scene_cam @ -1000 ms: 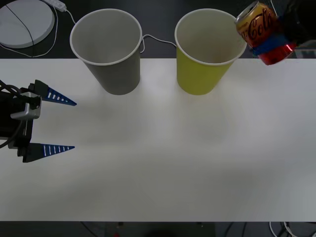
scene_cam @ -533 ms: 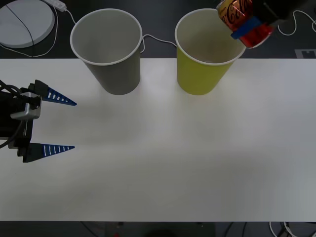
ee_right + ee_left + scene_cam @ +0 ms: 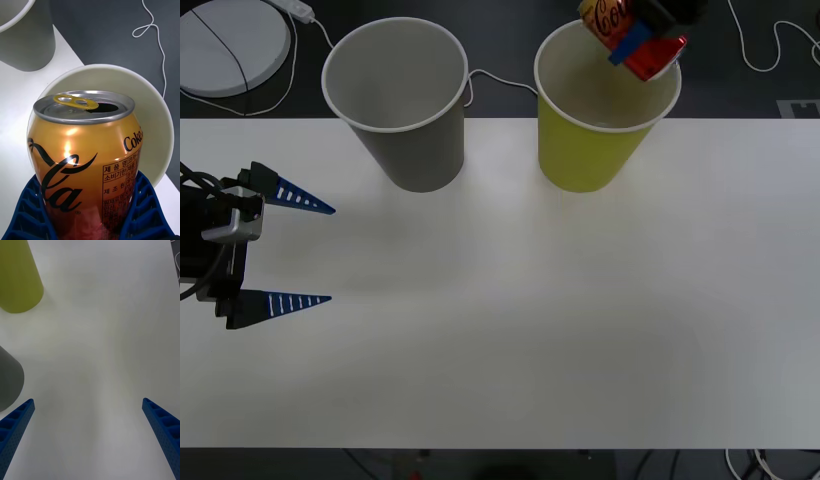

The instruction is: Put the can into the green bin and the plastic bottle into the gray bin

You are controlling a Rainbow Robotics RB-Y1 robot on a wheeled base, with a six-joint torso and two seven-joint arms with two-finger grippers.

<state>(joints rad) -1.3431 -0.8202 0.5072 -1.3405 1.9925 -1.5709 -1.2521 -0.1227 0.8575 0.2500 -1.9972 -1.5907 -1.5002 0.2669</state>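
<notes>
The white table (image 3: 510, 330) stretches out under both arms, and the two big paper cups stand upright along its far edge, apart from each other. The green bin (image 3: 595, 150) sits right beneath the right gripper (image 3: 645, 35), its white mouth open upward; the gray bin (image 3: 405, 130) stands off to that gripper's left side, nearer the other arm. Both are placed mouth-up so that something let go from above will fall straight in.

The right gripper hangs over the far rim of the green bin with its blue ribbed fingers (image 3: 26, 210) clamped on either side of the can (image 3: 84, 161). From the wrist camera, the can's silver top and its opened tab point away from the gripper, and the cup's white interior rings it from behind, so the can looks to be lined up over the opening, a little toward the far side. In the front view it is tilted rather than upright. I'd judge the grip sits low on the can's body so the rest pokes out clear of the fingers for a clean drop.

The left gripper (image 3: 280, 250) waits well up over the table's left side, fingers spread wide with nothing between them. I can't spot a plastic bottle anywhere.
</notes>
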